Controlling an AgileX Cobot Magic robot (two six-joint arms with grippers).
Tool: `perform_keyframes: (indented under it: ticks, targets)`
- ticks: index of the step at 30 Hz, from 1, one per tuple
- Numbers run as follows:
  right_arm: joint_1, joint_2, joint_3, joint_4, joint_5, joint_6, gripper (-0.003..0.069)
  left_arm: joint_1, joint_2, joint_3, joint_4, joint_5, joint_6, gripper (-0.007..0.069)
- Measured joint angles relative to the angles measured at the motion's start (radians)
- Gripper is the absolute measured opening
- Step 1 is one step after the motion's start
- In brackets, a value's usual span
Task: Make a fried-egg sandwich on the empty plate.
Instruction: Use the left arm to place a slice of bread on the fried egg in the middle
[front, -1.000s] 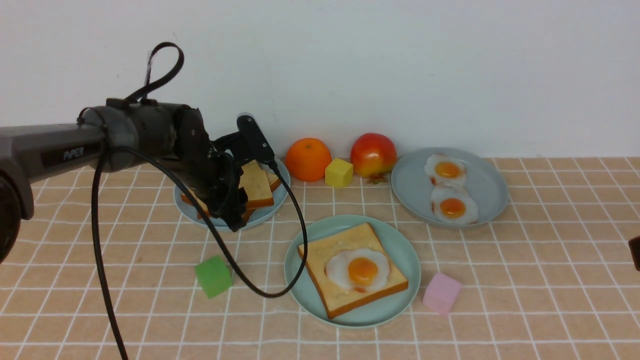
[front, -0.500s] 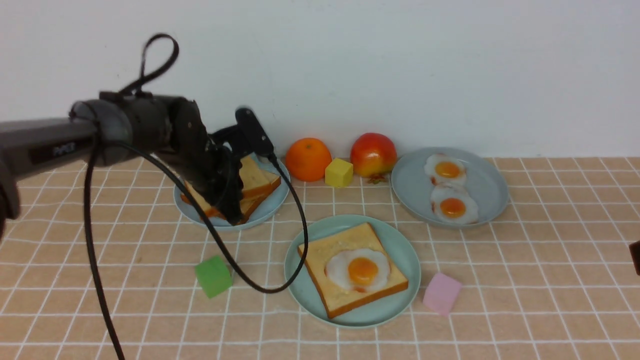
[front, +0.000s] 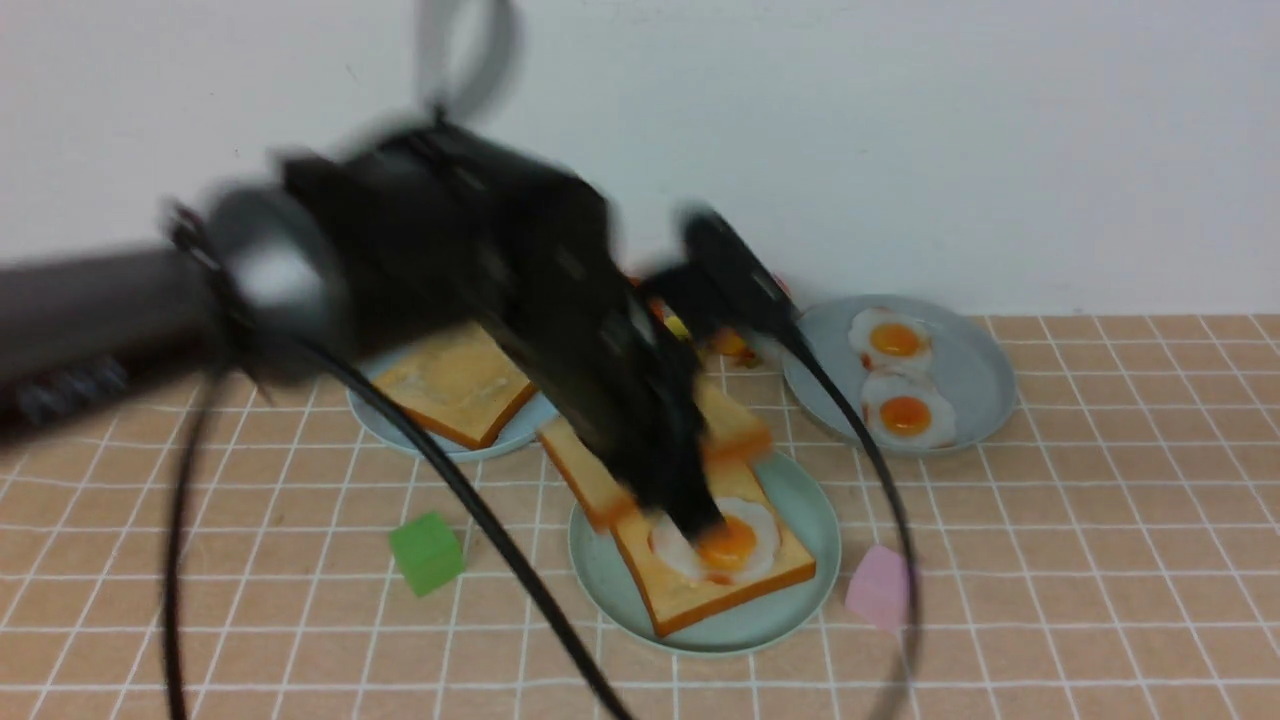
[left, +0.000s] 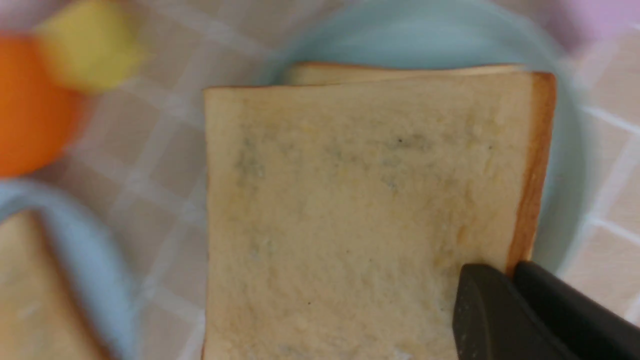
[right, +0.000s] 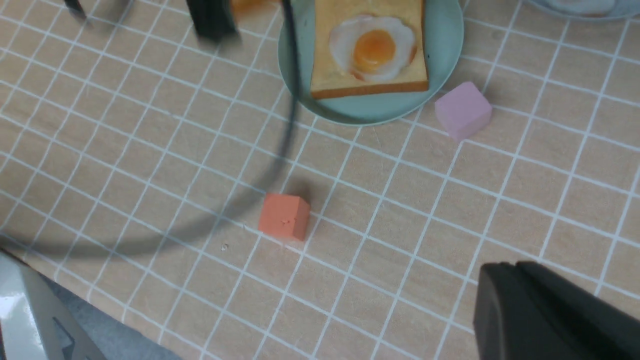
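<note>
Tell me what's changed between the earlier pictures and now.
The left end effector swung right and nearer, from the plate of bread to over the mint-green plate, carrying a toast slice off that stack in its grip. The lower slice with the fried egg, the two eggs on the far plate and the green block stayed put.

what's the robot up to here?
It's putting the top on a fried-egg sandwich. The left gripper holds a toast slice above the mint-green plate, where a slice of toast already lies with a fried egg on it. The held slice isn't squared up over the egg yet. The right gripper is shut, holding nothing.
</note>
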Motion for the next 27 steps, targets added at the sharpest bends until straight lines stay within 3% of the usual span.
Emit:
perform_keyframes:
  ticks: [5,10,24,27]
  targets:
    - [0.0,-0.069,0.0,-0.003,0.002,0.0,0.0042,-0.073,0.057,0.01,0.107,-0.035,-0.093,0.0011]
    - [0.0,-0.128,0.0,-0.004,0.008,0.0,0.0043,-0.082,0.085,0.01,0.154,-0.072,-0.147,0.0011]
    - [0.0,-0.141,0.0,-0.007,0.012,0.0,0.0046,-0.082,0.155,0.01,0.125,-0.124,-0.156,0.0015]
    - [0.0,-0.141,0.0,-0.007,0.013,0.0,0.005,-0.082,0.155,0.01,0.123,-0.13,-0.156,0.0055]
